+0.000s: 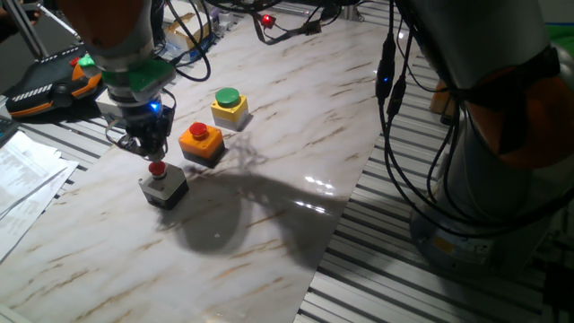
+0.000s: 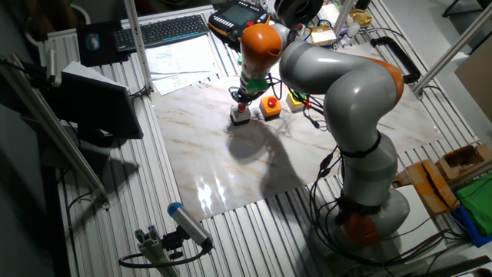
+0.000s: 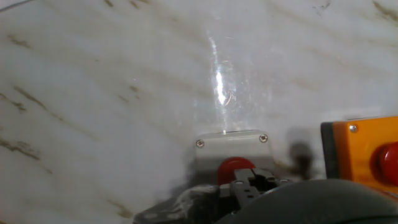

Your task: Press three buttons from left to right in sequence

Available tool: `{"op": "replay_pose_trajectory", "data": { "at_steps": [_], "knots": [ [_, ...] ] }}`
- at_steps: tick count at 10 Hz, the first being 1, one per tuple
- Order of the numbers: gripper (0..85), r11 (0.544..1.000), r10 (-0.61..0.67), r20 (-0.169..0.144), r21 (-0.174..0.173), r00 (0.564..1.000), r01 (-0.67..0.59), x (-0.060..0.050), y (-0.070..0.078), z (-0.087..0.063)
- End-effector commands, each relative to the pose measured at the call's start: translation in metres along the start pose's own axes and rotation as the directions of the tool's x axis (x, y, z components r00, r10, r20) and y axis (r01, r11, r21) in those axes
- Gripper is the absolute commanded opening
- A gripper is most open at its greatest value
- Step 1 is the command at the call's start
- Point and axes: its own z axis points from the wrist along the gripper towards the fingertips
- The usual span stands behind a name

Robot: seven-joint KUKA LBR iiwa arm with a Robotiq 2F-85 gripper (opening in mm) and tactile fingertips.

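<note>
Three buttons sit in a diagonal row on the marble board. The grey box (image 1: pixel 165 190) with a red cap (image 1: pixel 157 169) is nearest the left, then the orange box with a red cap (image 1: pixel 201 142), then the yellow box with a green cap (image 1: pixel 230 106). My gripper (image 1: pixel 154 156) stands straight over the grey box, its tips just above the red cap. In the hand view the fingertips (image 3: pixel 252 183) meet with no gap at the near edge of that red cap (image 3: pixel 235 168); the orange box (image 3: pixel 357 149) shows at the right. The other fixed view shows the gripper (image 2: pixel 243 102) above the grey box (image 2: pixel 241 116).
A black and orange teach pendant (image 1: pixel 49 85) and loose papers (image 1: pixel 22 175) lie left of the board. Cables (image 1: pixel 392 90) hang by the arm's base (image 2: pixel 369 208) at the right. A keyboard (image 2: pixel 165 31) lies beyond the board. Slatted metal table surrounds the board.
</note>
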Motion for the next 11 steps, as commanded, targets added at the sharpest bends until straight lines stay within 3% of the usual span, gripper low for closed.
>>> {"op": "replay_pose_trajectory", "data": {
  "at_steps": [1, 11],
  "knots": [
    [0.7, 1.000, 0.000, 0.001, 0.000, 1.000, 0.000, 0.000, 0.001, 0.002],
    [0.7, 1.000, 0.009, 0.018, 0.005, 1.000, -0.009, 0.004, 0.008, 0.013]
  ]
}}
